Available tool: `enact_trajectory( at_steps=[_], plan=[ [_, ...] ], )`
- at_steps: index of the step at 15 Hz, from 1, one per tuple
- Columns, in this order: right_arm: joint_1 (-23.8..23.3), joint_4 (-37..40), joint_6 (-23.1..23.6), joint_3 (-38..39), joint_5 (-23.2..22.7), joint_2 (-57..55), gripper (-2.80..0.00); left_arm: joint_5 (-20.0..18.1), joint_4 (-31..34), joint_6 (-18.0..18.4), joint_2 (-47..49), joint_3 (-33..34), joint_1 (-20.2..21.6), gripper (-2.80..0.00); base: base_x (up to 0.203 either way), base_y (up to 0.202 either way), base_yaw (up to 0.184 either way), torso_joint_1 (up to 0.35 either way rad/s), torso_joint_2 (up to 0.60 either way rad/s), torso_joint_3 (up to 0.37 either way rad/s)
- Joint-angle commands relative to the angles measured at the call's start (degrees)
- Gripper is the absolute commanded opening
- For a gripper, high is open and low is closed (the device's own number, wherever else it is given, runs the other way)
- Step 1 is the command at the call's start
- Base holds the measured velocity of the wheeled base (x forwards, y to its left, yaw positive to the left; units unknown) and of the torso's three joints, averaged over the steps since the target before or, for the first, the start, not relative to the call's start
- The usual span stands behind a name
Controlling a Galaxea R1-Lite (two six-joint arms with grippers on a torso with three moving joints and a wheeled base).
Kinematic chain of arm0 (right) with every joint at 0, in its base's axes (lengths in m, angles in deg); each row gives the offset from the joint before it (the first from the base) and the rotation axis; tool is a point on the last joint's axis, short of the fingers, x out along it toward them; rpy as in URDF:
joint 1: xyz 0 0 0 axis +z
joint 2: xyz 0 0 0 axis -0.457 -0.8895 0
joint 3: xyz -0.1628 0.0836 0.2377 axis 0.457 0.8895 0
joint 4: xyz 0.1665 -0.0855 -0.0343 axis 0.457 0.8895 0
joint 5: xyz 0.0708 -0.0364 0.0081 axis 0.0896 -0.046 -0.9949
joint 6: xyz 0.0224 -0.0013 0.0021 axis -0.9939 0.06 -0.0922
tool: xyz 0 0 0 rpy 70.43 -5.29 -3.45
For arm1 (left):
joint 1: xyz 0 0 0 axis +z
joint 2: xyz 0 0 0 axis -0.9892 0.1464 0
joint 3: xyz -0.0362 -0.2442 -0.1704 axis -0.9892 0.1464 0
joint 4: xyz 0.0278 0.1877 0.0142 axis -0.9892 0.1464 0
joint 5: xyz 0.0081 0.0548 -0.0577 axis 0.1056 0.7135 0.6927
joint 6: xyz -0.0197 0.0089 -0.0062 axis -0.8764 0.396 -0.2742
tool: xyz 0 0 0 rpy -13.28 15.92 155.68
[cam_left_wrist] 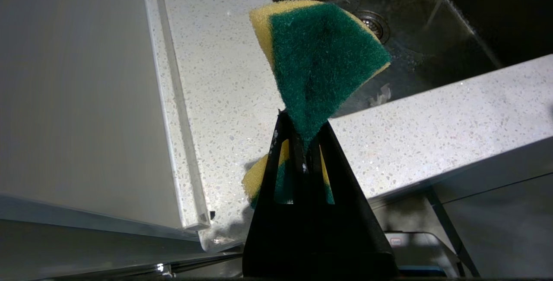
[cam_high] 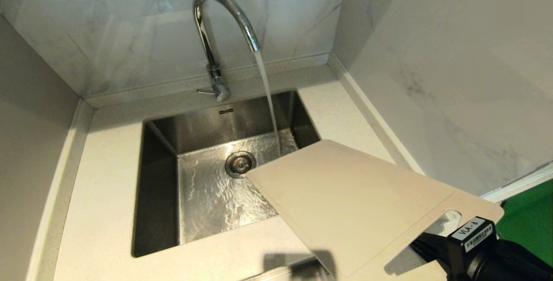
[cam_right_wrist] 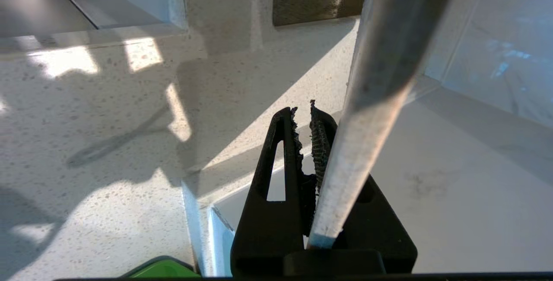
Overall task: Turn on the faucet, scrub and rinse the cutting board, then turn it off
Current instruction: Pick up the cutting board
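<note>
The right gripper, fingers clamping the handle end, is holding the cutting board tilted just beside the faucet stream, thin, stiff, likely slippery wet, while the left gripper's fingers are pinching a soft sponge.

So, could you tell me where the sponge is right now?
The sponge is pinched in the left gripper, held above the counter's front edge near the sink.

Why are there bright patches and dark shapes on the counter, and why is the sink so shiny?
Right wrist view: light falls in patches on the counter, broken by dark shadows. Head view: a small boxy shadow lies on the counter's front edge; the wet sink floor glints under the faucet.
</note>
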Motion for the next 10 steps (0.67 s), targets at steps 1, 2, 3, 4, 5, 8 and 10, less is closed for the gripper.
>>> enact_trajectory(
  at_steps=[1, 2, 3, 4, 5, 8, 10],
  plan=[
    [-0.02, 0.92, 0.53, 0.06, 0.15, -0.01, -2.80, 0.00, -0.01, -0.02, -0.04, 0.18, 0.01, -2.80, 0.000, 0.000, 0.000, 0.000, 0.00, 0.000],
    [-0.02, 2.36, 0.53, -0.20, 0.21, -0.01, -2.80, 0.00, -0.01, -0.02, 0.05, 0.18, 0.01, -2.80, 0.000, 0.000, 0.000, 0.000, 0.00, 0.000],
    [-0.02, 2.90, 0.53, -0.42, 0.29, -0.01, -2.80, 0.00, -0.01, -0.02, 0.05, 0.18, 0.01, -2.80, 0.000, 0.000, 0.000, 0.000, 0.00, 0.000],
    [-0.02, 2.98, 0.53, -0.42, 0.38, 0.11, -2.80, 0.00, -0.01, -0.02, 0.05, 0.15, 0.01, -2.80, 0.000, 0.000, 0.000, 0.000, 0.00, 0.000],
    [-0.02, 3.07, 0.53, -0.42, 0.38, 0.17, -2.80, 0.00, -0.01, -0.02, 0.05, 0.18, 0.01, -2.80, 0.000, 0.000, 0.000, 0.000, 0.00, 0.000],
    [-0.02, 3.12, 0.62, -0.60, 0.46, 0.33, -2.80, 0.00, -0.01, -0.02, 0.05, -1.44, 0.01, -2.80, 0.000, 0.000, 0.000, 0.000, 0.00, 0.000],
    [-0.02, 3.73, 0.62, -0.51, 0.35, 0.78, -2.80, 0.00, -0.01, -0.02, 0.05, 0.18, 0.01, -2.80, 0.000, 0.000, 0.000, 0.000, 0.00, 0.000]
  ],
)
